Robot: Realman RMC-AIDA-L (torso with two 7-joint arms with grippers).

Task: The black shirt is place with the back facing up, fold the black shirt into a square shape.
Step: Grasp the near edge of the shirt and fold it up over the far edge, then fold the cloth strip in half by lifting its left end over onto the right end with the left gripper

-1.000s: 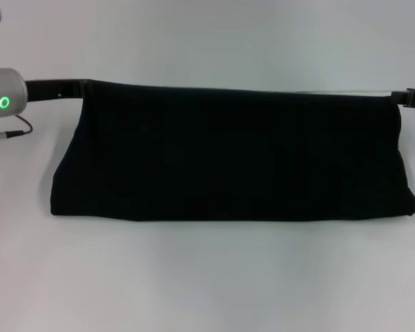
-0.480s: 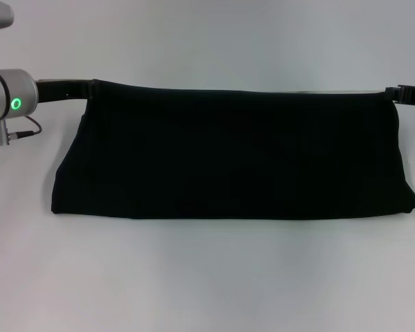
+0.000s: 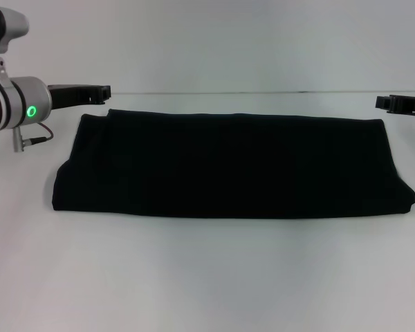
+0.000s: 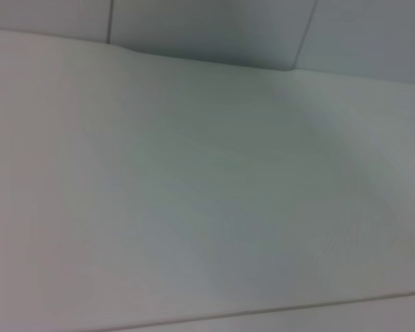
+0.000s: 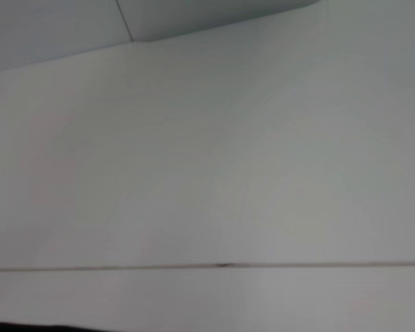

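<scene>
I see the black shirt (image 3: 228, 166) lying flat on the white table (image 3: 207, 277) as a wide folded band, its long sides running parallel to the table's near edge and its far fold lying close to a seam in the table top. My left gripper (image 3: 104, 91) hangs just beyond the shirt's far left corner, clear of the cloth. My right gripper (image 3: 380, 102) sits just off the far right corner, also apart from the fabric, and I cannot make out either one's fingers.
</scene>
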